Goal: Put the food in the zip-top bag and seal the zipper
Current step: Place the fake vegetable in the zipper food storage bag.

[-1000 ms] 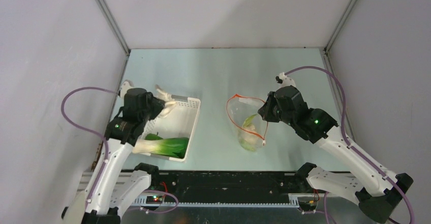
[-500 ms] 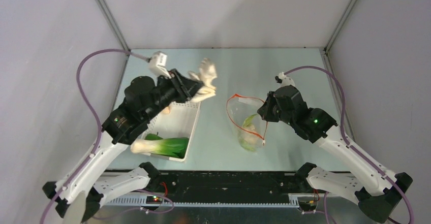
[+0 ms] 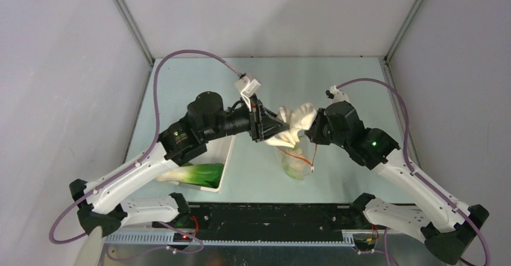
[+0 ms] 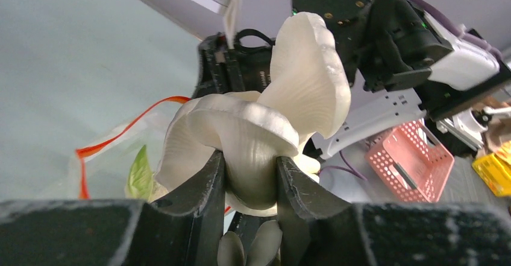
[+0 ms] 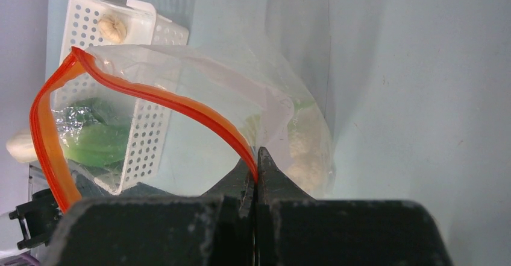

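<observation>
1. Mushrooms, one pale cluster with wide caps, are held in the left hand, which is closed on the stems and carries the cluster in the air.
2. Seen from above, the cluster is over the mouth of the clear bag and just beside the right hand. I cannot tell if the cluster touches that hand.
3. The right hand is closed tightly on the edge of the bag. It pinches the edge right at the red-orange zipper, and the mouth stands open in a wide loop.
4. The lower part of the bag lies on the pale tabletop, between the two arms. Inside it I see a green leaf and a lumpy white piece.
5. A white basket with small holes stands on the tabletop to the left of the bag, partly under the left arm.
6. In the basket lies a bok choy at the near end, and one small mushroom sits in a corner.
</observation>
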You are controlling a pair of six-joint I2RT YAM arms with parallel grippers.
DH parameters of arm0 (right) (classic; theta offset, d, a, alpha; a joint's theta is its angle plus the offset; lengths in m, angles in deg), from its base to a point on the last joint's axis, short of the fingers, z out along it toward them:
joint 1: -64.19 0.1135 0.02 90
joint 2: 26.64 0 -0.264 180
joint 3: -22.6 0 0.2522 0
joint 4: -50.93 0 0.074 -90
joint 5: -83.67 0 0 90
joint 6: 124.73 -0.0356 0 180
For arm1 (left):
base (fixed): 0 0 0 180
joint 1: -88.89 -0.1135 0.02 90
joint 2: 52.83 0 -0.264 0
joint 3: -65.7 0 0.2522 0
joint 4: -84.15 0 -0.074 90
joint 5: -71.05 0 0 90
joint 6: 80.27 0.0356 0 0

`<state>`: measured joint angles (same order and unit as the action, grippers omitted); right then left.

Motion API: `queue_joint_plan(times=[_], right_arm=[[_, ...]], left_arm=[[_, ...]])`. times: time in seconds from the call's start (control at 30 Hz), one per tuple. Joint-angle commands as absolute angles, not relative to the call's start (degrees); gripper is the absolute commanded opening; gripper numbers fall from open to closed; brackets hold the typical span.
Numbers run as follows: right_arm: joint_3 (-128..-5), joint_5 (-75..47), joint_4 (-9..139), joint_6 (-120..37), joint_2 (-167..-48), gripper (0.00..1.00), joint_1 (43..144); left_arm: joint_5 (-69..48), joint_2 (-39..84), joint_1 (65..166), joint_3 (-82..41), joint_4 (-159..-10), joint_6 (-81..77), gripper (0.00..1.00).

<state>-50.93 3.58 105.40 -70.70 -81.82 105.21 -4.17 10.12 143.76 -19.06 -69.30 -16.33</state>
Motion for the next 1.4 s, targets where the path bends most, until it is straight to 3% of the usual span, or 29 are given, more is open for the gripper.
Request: queue_joint_plan(times=[0.0,0.4,0.73,1.37], right_arm=[[-50.91,2.58,103.31,-70.86,-80.92,0.00,105.07],[-50.91,2.32,103.04,-71.55,-80.44,0.00,105.80],[-50.93,3.04,103.04,-71.52,-79.90,0.00,105.80],[-50.92,2.37,102.90,-72.02,-78.36,0.00,105.79]], left_arm=[[-0.58,10.81,144.77,-19.33,-75.76,-13.91,0.24],[0.23,21.18,144.83,-20.97,-69.33,-21.71,0.15],[-2.33,22.12,144.71,-19.08,-62.84,-20.58,0.13],[-14.99,34.45,144.36,-33.66,-35.35,-19.18,0.04]])
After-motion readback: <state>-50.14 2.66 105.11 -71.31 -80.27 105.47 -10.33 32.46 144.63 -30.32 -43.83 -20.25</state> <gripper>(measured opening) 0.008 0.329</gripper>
